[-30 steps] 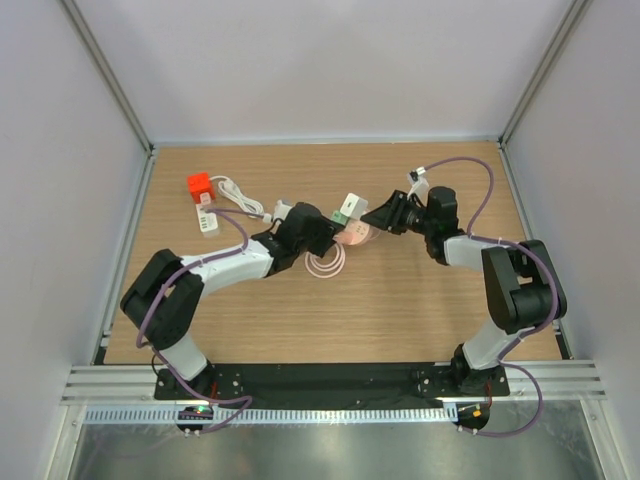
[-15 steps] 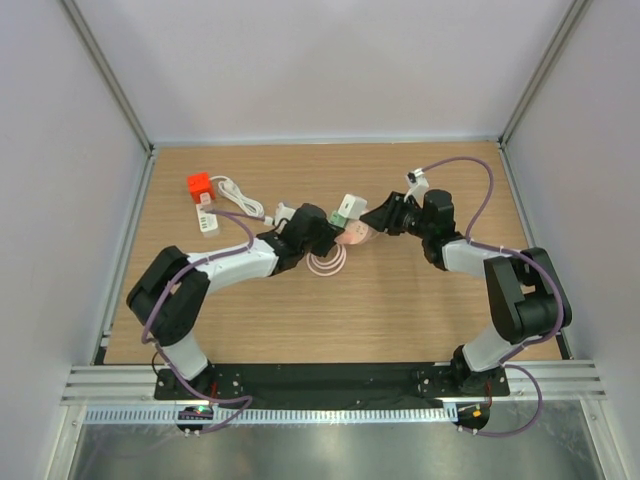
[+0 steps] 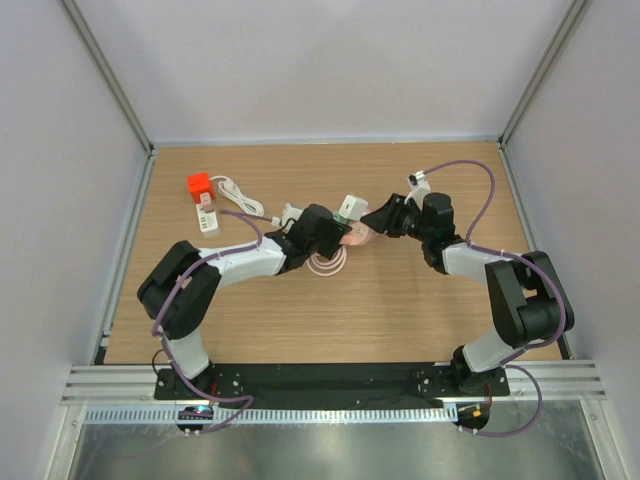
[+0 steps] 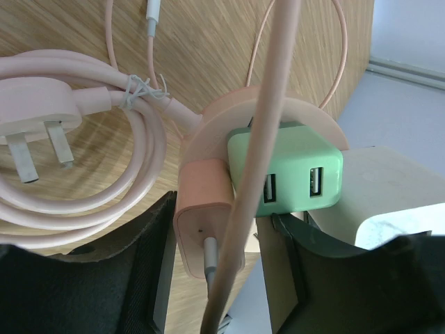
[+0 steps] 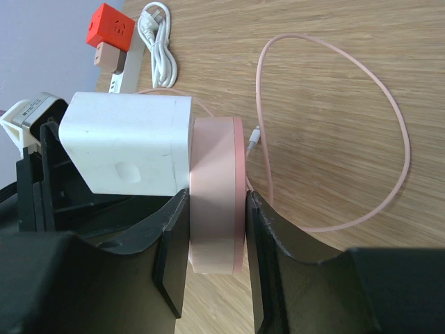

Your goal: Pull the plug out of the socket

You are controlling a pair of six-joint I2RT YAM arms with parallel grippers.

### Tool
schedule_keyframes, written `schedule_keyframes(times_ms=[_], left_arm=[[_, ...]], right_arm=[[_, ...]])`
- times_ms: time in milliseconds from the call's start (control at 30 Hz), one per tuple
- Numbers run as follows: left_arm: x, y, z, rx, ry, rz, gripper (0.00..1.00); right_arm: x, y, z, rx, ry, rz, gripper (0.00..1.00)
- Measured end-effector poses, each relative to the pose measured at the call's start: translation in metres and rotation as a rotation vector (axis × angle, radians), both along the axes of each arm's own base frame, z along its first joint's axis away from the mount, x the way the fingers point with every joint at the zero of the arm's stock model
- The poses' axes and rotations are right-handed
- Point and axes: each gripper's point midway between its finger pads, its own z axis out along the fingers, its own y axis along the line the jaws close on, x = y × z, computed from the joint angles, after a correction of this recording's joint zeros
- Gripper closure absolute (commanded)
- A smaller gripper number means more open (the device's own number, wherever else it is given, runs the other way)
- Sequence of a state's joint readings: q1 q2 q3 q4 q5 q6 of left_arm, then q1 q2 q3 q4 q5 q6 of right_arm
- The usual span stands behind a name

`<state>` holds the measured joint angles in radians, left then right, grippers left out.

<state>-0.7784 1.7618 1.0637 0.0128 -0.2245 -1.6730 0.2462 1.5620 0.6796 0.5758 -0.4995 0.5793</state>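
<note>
1. The right gripper (image 5: 215, 202) is clamped hard across the rim of the round pink socket (image 5: 215, 149), holding it on edge.
2. The left gripper (image 4: 222, 216) stands partly open, its fingers (image 4: 139, 257) straddling the salmon plug (image 4: 205, 209). One finger sits just beside the plug and the other stands apart from it, so I see no grip.
3. The wooden table (image 3: 400, 310) has the socket about mid-way across, between the two grippers.
4. A white adapter block (image 5: 128, 142) sits against the socket's face.
5. A green USB charger (image 4: 292, 167) is on that same face, touching the salmon plug.
6. The salmon plug is seated in the socket, with a thin pink lead (image 4: 257, 132) running out of it.
7. A coil of pink cable (image 4: 83, 160) lies on the wood nearby.
</note>
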Motion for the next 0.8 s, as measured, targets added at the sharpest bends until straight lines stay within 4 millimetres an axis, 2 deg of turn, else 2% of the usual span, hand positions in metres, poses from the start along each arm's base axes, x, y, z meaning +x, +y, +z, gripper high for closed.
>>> schedule_keyframes(times_ms=[33,100,133,167,533,800], left_arm=[[0.000,-0.001,0.000,-0.003,-0.002,-0.001,0.52],[0.001,-0.002,0.000,-0.009,-0.002,-0.002,0.75],[0.000,-0.002,-0.002,-0.006,0.006,-0.001,0.90],[0.001,-0.002,-0.003,-0.008,0.005,0.002,0.98],[-0.001,-0.002,-0.002,0.021,-0.015,-0.031,1.00],[-0.012,0.009,0.023,-0.061,-0.036,-0.072,1.00]], right_arm=[[0.000,0.000,0.000,0.002,0.000,0.001,0.99],[0.000,0.001,0.000,0.002,0.001,0.000,0.99],[0.000,0.000,0.000,0.003,0.001,-0.005,0.99],[0.000,0.000,0.000,0.003,0.003,-0.005,0.99],[-0.001,-0.005,0.001,-0.056,-0.026,-0.020,0.99],[-0.010,-0.001,0.029,-0.113,-0.141,0.010,0.99]])
